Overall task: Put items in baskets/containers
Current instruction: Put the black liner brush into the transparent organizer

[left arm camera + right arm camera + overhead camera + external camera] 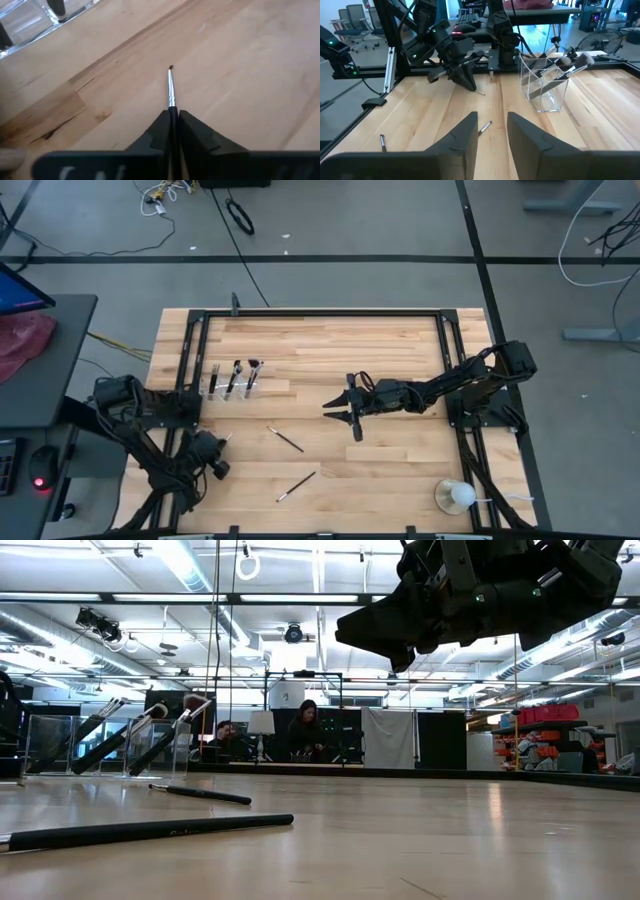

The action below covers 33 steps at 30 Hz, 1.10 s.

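- Clear plastic is the target: the see-through brush holder (232,385) stands in the left-centre of the high view, already carrying three makeup brushes leaning in it.
- The left gripper (213,448) sits in the lower left of that view, below the holder and slightly left of it, nearer to it than the other arm is.
- Its fingers are clenched on a thin silver-ferruled brush (171,90); in the left wrist view the brush runs straight out from between the fingers (155,135), long axis in line with the gripper.
- So the carry, as I judge it, runs upward in the high view, ending with the brush tipped upright over the holder's mouth.
- The right gripper (345,408) hovers mid-frame with its fingers parted and nothing between them.
- Two more brushes lie flat on the wooden surface (400,470): one brush (286,439) just below centre, lying diagonally, and another brush (296,485) lower down, both between the two grippers.
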Motion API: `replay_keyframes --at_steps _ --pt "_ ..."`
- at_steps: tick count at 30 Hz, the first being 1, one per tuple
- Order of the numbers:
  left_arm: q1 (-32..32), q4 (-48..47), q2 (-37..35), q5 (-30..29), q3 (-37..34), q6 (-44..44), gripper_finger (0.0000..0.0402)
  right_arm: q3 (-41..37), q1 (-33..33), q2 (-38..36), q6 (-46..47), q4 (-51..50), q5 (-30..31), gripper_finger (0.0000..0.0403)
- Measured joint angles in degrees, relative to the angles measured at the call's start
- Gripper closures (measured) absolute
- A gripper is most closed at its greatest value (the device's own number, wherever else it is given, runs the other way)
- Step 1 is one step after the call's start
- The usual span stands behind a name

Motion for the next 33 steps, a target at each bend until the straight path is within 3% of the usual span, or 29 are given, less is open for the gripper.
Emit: replay_keyframes --at_steps 3,10,16,25,29,33 --pt "-0.03 0.37 -0.08 -0.76 -0.63 0.63 0.0388 0.0 0.0 0.02 -0.02 0.0 0.0 0.0296" --pt "2.61 1.23 -0.17 -4.74 -0.28 1.48 0.0384 0.0 0.0 0.02 -0.04 0.0 0.0 0.0296" --pt "6.72 4.85 -0.16 -18.14 1.43 5.55 0.0389 0.0 0.0 0.01 -0.25 -0.04 0.0 0.0296" --pt "16.3 21.47 -0.17 -42.57 1.45 28.06 0.0388 0.0 0.0 0.4 -0.18 -5.17 -0.64 0.0296" --pt "20.03 28.46 -0.22 -48.32 1.44 36.34 0.0388 -0.02 -0.02 3.91 1.97 -4.25 -2.08 0.0292" --pt "23.08 30.03 -0.24 -49.62 3.56 42.42 0.0388 0.84 0.0 10.88 7.07 5.09 -4.97 0.0272"
